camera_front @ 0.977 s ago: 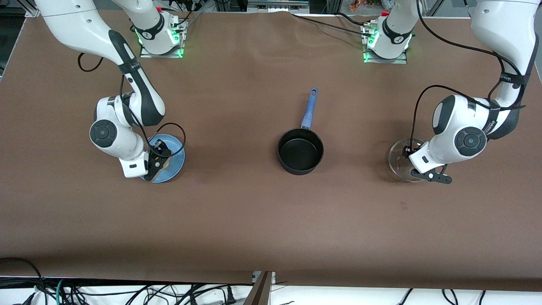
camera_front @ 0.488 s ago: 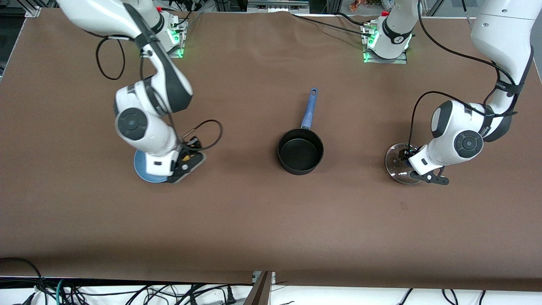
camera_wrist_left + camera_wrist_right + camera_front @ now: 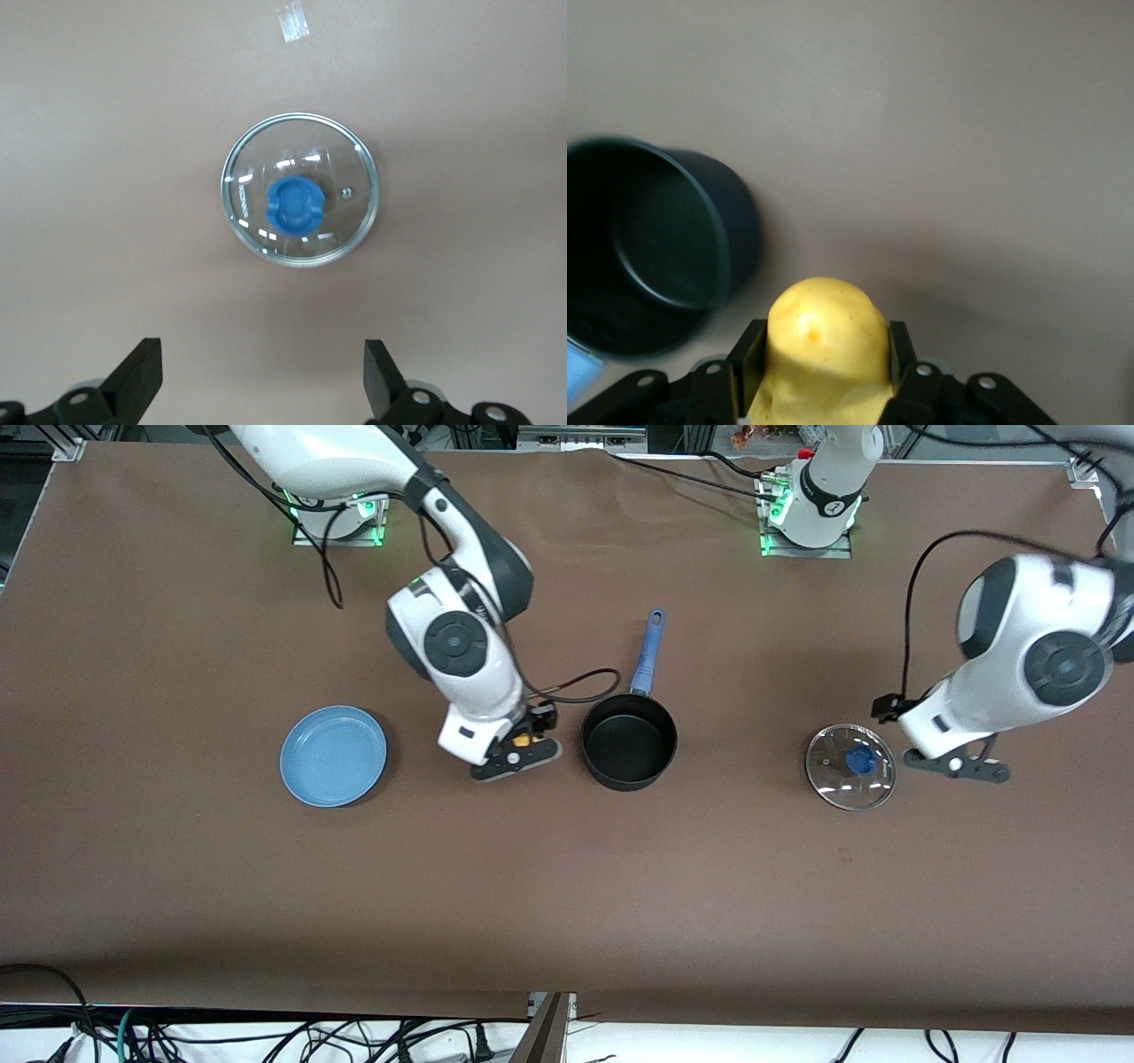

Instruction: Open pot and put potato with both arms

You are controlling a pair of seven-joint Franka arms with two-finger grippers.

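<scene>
No brand or lettering can be read anywhere. The small black round saucepan (image 3: 630,742) with its long blue handle stands uncovered mid-bench. Its round glass lid (image 3: 850,766) with the blue knob lies flat toward the left arm's end. The left gripper (image 3: 263,382) hangs over the bench just beside the lid, jaws wide and empty. The right gripper (image 3: 824,363) is over the bench between the flat light-blue plate (image 3: 333,755) and the saucepan, jaws clamped on the lumpy yellow potato (image 3: 825,356), whose lower part is cut off in the right wrist view.
</scene>
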